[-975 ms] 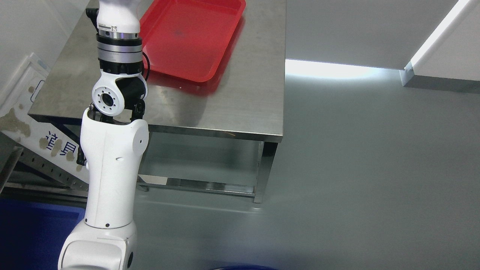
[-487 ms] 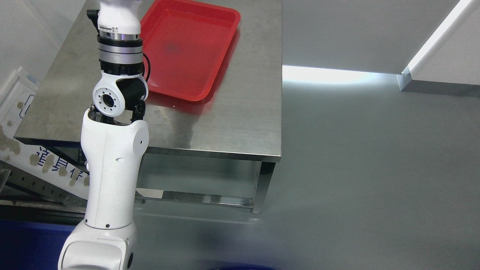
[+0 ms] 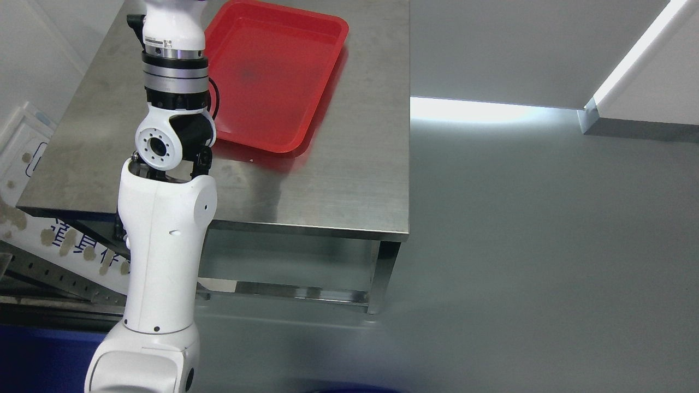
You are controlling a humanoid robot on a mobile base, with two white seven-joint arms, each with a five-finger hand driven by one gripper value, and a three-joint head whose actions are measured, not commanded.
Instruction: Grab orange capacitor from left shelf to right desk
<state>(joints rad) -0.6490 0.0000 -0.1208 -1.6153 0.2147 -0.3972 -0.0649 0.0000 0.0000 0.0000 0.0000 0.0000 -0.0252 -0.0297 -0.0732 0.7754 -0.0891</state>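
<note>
My left arm (image 3: 164, 218) rises from the lower left and runs up past the top edge, so its hand is out of the picture. Behind it stands a steel desk (image 3: 338, 185) with a red tray (image 3: 267, 76) lying on its far part. The tray holds nothing that I can see. No orange capacitor shows anywhere. My right arm does not appear.
Grey floor (image 3: 535, 245) stretches to the right of the desk, with a bright strip of light (image 3: 480, 112) and a white wall base (image 3: 644, 71) at the far right. A perforated metal rack (image 3: 49, 273) and a blue surface (image 3: 33, 355) sit at the lower left.
The whole picture has shifted: the desk and tray sit lower and a little further left than before, so the camera has moved. My left arm keeps its pose.
</note>
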